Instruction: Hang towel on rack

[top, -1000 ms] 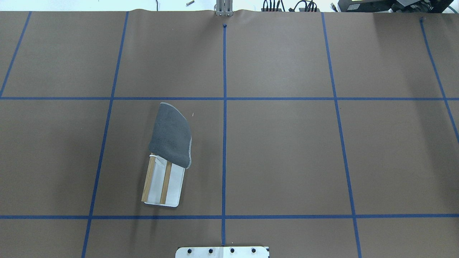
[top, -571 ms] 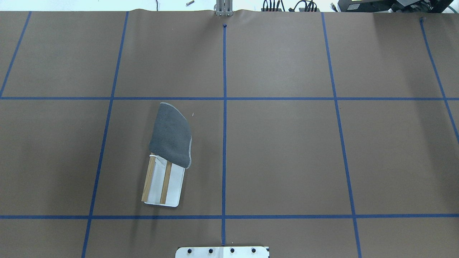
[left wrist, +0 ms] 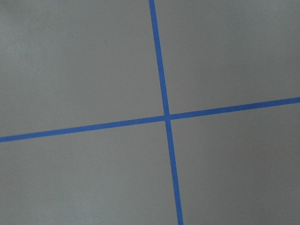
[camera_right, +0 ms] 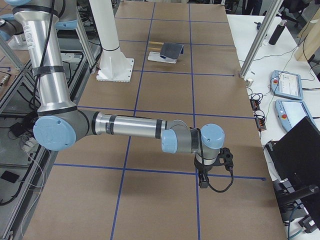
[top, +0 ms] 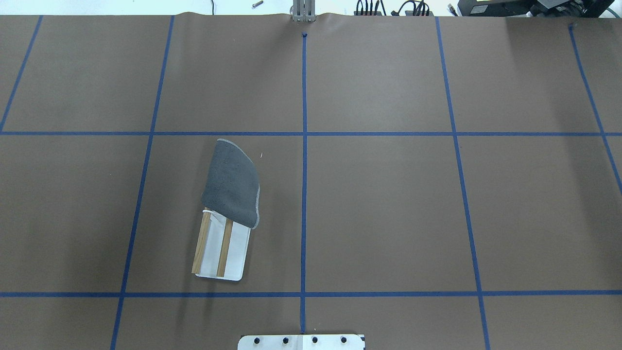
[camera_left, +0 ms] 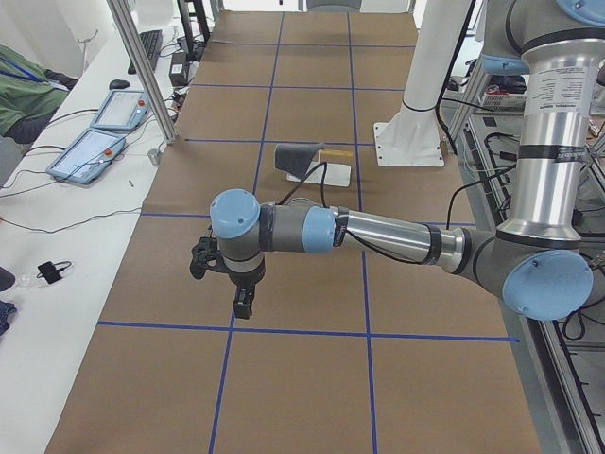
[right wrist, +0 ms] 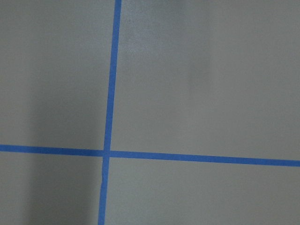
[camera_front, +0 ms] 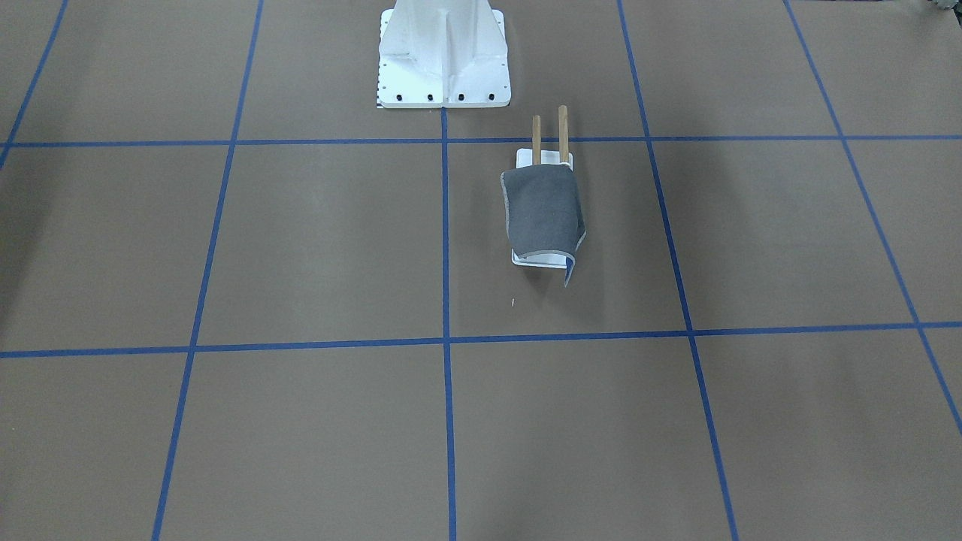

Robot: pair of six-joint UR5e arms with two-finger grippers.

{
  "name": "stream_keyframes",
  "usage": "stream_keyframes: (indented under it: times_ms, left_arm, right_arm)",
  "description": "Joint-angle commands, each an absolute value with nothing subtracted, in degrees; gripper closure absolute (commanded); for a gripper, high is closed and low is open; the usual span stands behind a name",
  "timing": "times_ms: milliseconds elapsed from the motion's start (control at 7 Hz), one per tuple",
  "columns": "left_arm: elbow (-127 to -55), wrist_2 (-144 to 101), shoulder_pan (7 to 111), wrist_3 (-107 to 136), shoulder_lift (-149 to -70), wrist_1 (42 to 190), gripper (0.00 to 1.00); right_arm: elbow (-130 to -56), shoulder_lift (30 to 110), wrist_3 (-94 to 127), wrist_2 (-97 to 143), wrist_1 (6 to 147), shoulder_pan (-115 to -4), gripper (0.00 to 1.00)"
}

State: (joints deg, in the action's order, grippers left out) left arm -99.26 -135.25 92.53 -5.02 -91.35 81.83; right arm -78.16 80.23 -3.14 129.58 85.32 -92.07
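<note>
The dark grey towel [top: 232, 182] lies draped over the far end of the rack [top: 238, 253], left of the table's centre line. Two brown rods and the white base plate stick out from under it toward the robot. In the front-facing view the towel [camera_front: 541, 214] covers most of the rack [camera_front: 561, 131], and one corner hangs down showing a bluish underside. The left gripper [camera_left: 243, 303] hovers over bare table, far from the towel [camera_left: 301, 156]. Over the table's other end hangs the right gripper [camera_right: 201, 180]. I cannot tell whether either is open or shut.
Brown paper with a blue tape grid covers the table. The white bolted pedestal [camera_front: 443, 52] stands at the robot's edge, close to the rack. Tablets [camera_left: 95, 151] and cables lie on the white bench beyond the table's far side. Both wrist views show only tape lines.
</note>
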Motion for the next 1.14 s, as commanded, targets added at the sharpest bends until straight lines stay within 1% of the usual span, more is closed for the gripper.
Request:
stream_keyframes:
  times_ms: [0, 286, 429, 571, 1000]
  left_arm:
    - [-100.19, -135.0, 92.11, -5.36, -90.44, 82.44, 0.01]
    - [-100.11, -135.0, 92.11, -5.36, -90.26, 82.88, 0.01]
    - [-100.11, -134.91, 92.11, -5.36, -90.0, 82.88, 0.01]
    - [-100.28, -135.09, 92.11, -5.36, -89.39, 83.75, 0.01]
    - [-99.93, -135.09, 92.11, -5.36, -89.38, 83.94, 0.01]
  right_arm:
    - [-78.66, 79.9, -3.16, 129.64, 85.87, -92.11, 0.0]
    - [-79.01, 79.89, -3.43, 129.73, 86.92, -91.67, 0.0]
    - [-80.75, 79.72, -6.21, 128.77, 91.27, -90.97, 0.0]
    - [-81.47, 79.63, -10.76, 127.89, 92.36, -91.92, 0.0]
    - [-81.39, 79.72, -11.08, 127.97, 92.2, -91.93, 0.0]
